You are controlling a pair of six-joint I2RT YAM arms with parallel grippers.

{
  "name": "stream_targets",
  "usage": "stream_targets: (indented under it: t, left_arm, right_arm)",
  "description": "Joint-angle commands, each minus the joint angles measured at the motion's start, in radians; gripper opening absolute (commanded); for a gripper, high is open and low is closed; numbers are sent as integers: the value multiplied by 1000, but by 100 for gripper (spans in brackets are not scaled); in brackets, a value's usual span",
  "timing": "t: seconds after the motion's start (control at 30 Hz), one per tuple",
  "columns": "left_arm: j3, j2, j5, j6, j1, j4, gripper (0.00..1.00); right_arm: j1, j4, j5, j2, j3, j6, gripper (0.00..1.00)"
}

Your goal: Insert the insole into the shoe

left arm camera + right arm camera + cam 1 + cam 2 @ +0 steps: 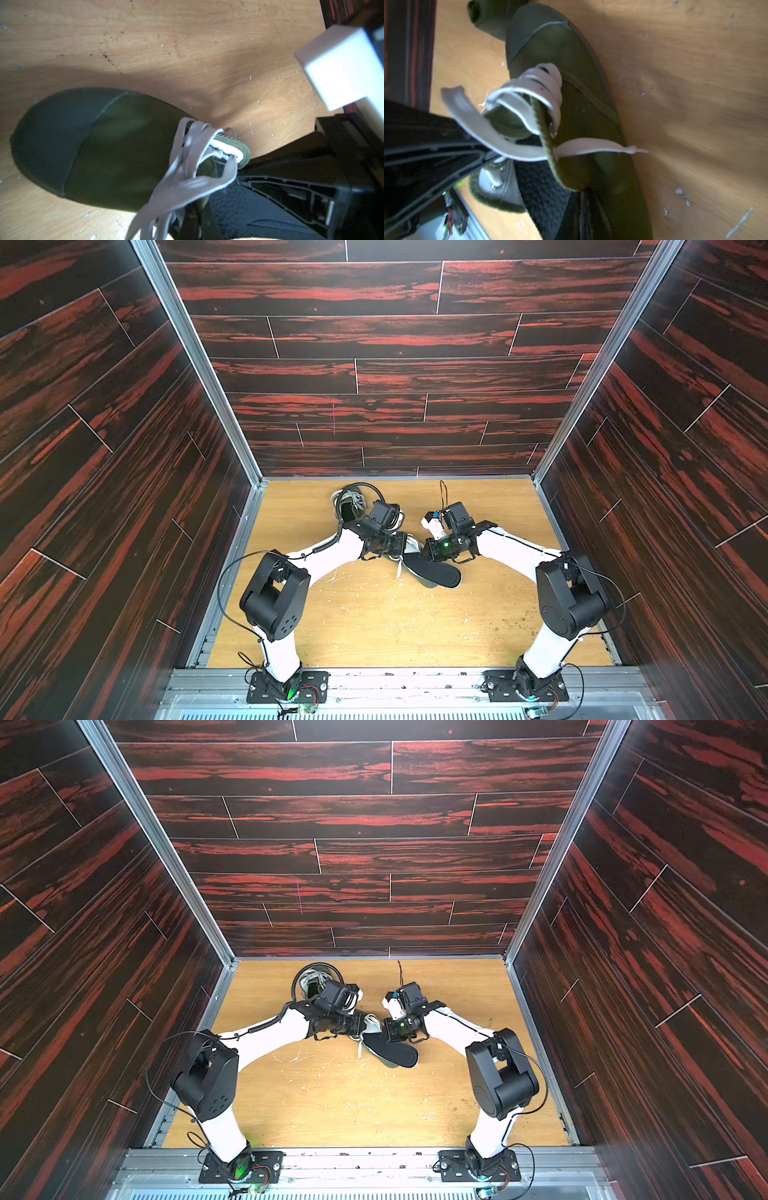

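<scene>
A dark green shoe (436,572) (108,149) (583,87) with pale laces (187,166) lies mid-table, its toe pointing away from both grippers. A black textured insole (239,209) (542,187) sits in its opening and is visible in both top views. My left gripper (409,549) (198,223) is shut on the shoe's rim by the laces. From the other side, my right gripper (424,552) (584,209) is shut on the shoe's side wall beside the insole. Each gripper's black finger shows in the other wrist view, the right one's (291,191) and the left one's (436,149).
A second shoe (349,504) with pale laces lies at the back left, behind my left wrist. The right arm's white block (336,68) hangs close above. The wooden table (395,626) is walled by dark panels on three sides, with a metal rail (415,680) in front.
</scene>
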Motion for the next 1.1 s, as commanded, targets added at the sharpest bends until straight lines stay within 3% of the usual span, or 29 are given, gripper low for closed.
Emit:
stream_targets:
  t: [0.0,0.27,0.43,0.67,0.87,1.07]
  left_arm:
    - [-3,-37,16,-61,-11,38,0]
    - [12,-25,-2,-187,7,-7,0]
    - [42,4,27,-227,-1,-33,0]
    - [65,24,43,-204,-9,-49,0]
    - [75,20,21,-181,-5,-59,0]
    - [65,26,43,-189,-6,-35,0]
  right_arm:
    - [41,124,106,-40,-35,72,8]
    - [70,208,246,-186,-182,77,8]
    - [98,258,284,-183,-207,59,8]
    - [129,398,227,-105,-198,-6,8]
    - [125,283,158,14,-45,-129,7]
    - [102,322,159,33,-16,-50,8]
